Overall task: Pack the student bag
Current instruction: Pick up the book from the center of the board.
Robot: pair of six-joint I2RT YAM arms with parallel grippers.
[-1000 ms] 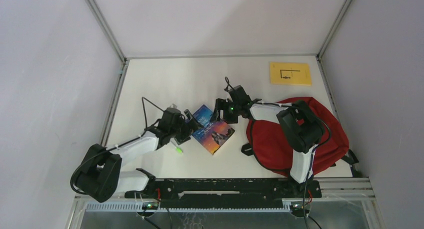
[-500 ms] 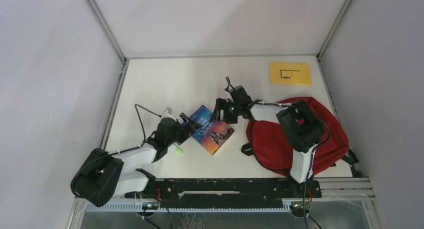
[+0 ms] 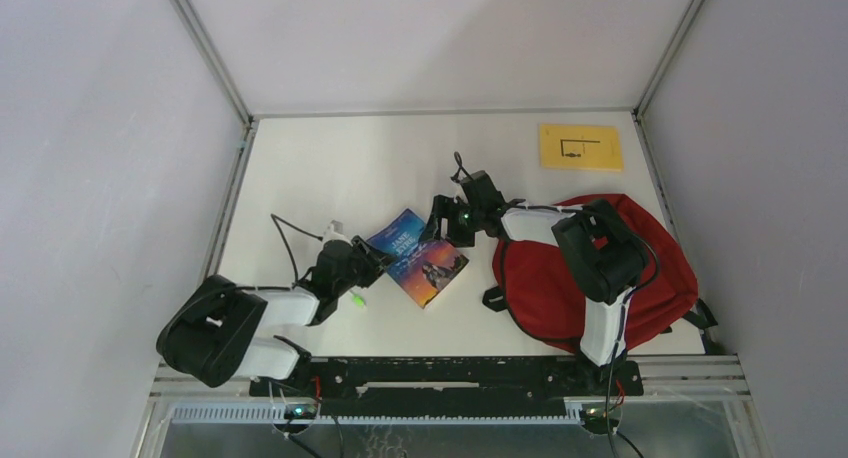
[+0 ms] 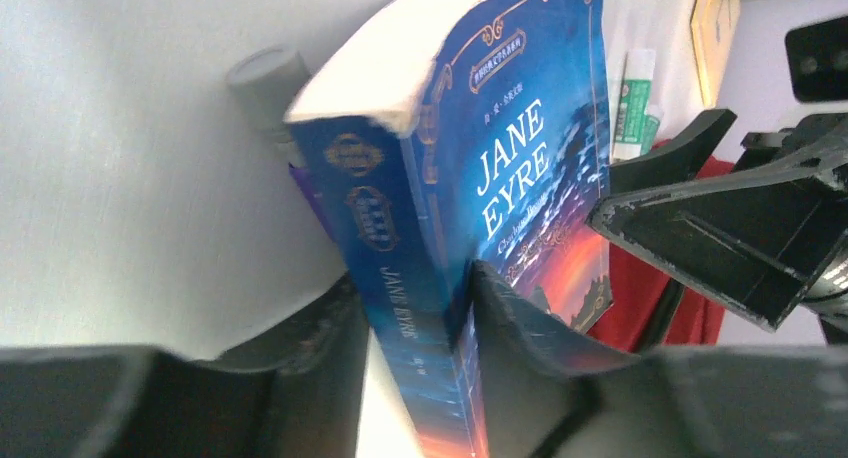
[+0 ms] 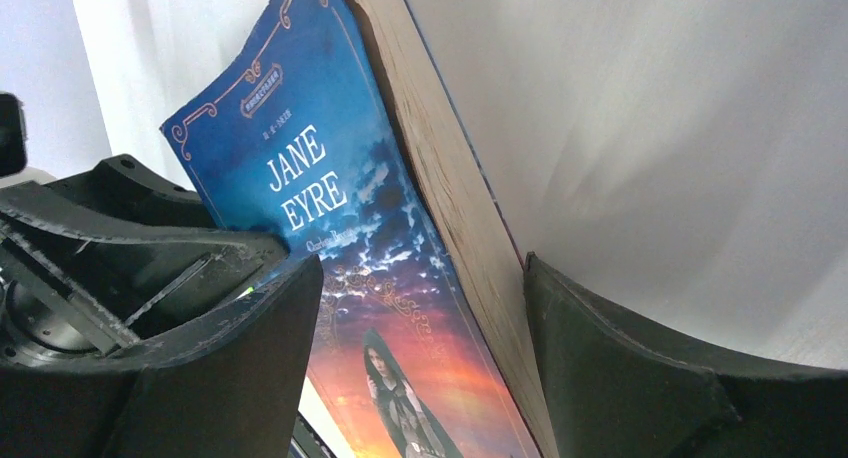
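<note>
We clamp the left gripper (image 4: 415,303) on the book (image 3: 418,257) spine at centre frame; the right gripper (image 5: 420,323) straddles it, wide, and we don't yet lift it toward the student bag (image 3: 545,278), right of centre

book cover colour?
The Jane Eyre book: deep blue at the title end, fading to an orange-red sunset, white title lettering. Right wrist view shows it best.

The top external view looks down from above and behind the arm bases, taking in the whole table (image 3: 330,168). Both wrist views sit very close to the Jane Eyre book (image 3: 420,257), facing it from opposite sides, and share its cover (image 4: 530,168) (image 5: 330,218)
</note>
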